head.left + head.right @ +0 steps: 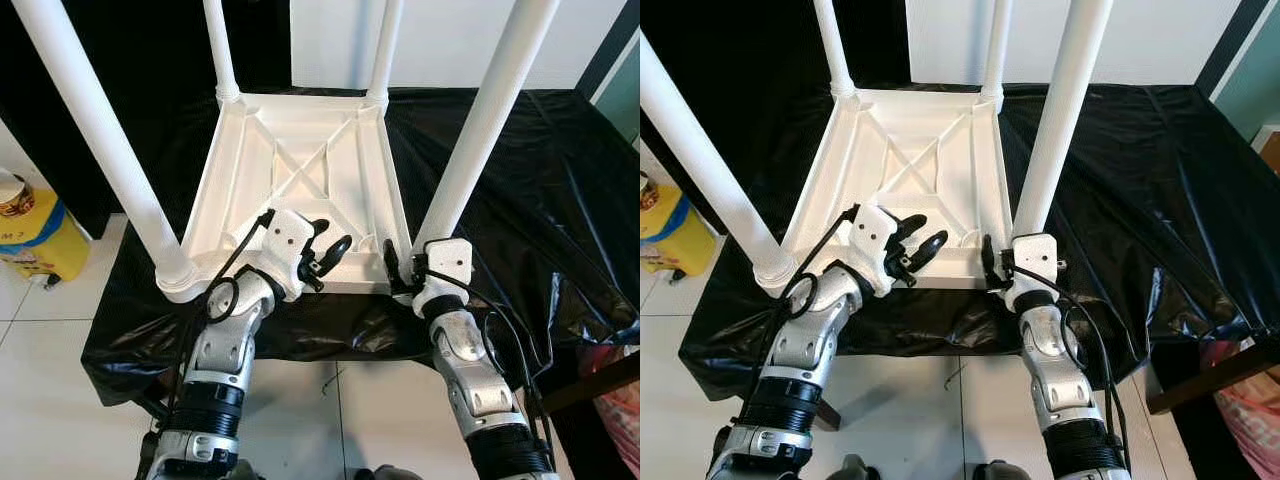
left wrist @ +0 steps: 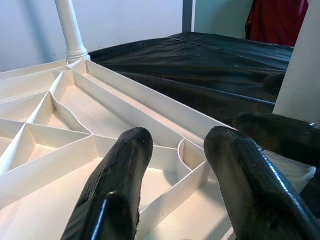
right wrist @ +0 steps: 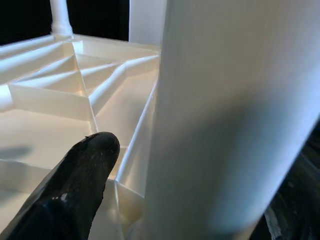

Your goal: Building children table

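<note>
- Legs first, from the head views: the white children's table (image 1: 300, 170) lies upside down on the black-covered surface (image 1: 540, 180) with all four legs standing up, so the build looks close to done. The near right leg (image 1: 480, 130) has the right gripper (image 1: 400, 268) at its base, and a sideways shove there could tilt the leg in its socket if it is not fully seated

- The near left leg (image 1: 95, 140) stands at the corner nearest the surface's edge, and the table's near rim lies close to that edge; a pull toward the robot could drag the whole piece off

- Left wrist view: the left gripper (image 2: 175, 165) hovers with fingers spread over the ribbed underside, holding nothing. Dropping lower, a fingertip could snag in one of the rib pockets

- Right wrist view: one black finger (image 3: 80, 175) lies just beside the near right leg; I see no second finger, so I cannot tell whether this gripper clasps the leg, and a half grip could slip on the smooth plastic
</note>
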Tool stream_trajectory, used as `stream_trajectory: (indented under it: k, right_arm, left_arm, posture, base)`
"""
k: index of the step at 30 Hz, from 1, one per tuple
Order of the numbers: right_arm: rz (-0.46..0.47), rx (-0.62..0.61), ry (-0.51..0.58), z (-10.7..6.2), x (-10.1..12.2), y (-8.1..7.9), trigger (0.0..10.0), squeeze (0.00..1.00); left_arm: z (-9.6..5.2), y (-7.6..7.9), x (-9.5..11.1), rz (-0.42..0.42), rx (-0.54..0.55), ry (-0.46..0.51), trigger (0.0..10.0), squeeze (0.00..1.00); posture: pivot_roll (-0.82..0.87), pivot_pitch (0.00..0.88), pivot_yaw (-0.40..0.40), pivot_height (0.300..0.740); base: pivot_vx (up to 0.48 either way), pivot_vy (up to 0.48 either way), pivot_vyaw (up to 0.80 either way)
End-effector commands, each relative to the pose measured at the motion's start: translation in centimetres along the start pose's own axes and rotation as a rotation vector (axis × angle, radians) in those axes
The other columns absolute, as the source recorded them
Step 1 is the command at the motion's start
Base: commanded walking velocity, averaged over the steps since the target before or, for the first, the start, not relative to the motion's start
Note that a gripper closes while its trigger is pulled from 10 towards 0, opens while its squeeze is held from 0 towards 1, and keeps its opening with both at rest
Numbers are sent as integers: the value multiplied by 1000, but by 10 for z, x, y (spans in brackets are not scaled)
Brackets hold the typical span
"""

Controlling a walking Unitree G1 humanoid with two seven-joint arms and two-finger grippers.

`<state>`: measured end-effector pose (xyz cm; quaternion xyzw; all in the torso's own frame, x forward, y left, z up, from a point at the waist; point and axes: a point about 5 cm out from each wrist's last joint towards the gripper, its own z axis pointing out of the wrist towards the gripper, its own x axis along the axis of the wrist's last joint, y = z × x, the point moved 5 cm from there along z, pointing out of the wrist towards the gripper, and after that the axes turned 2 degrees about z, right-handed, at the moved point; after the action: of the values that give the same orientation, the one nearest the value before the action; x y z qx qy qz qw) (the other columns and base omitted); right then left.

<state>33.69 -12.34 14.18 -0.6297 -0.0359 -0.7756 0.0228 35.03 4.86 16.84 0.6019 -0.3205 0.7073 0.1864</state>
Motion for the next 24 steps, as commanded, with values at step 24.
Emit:
stream_trajectory:
  k: [24]
  right_arm:
    - [-107,144,-62,-85,-9,34,10000,0]
  left_arm:
    - [-12,-36,-2,0,234,-10,10000,0]
  posture:
    - [-46,77,-9,740]
  base:
    - [0,-48,0]
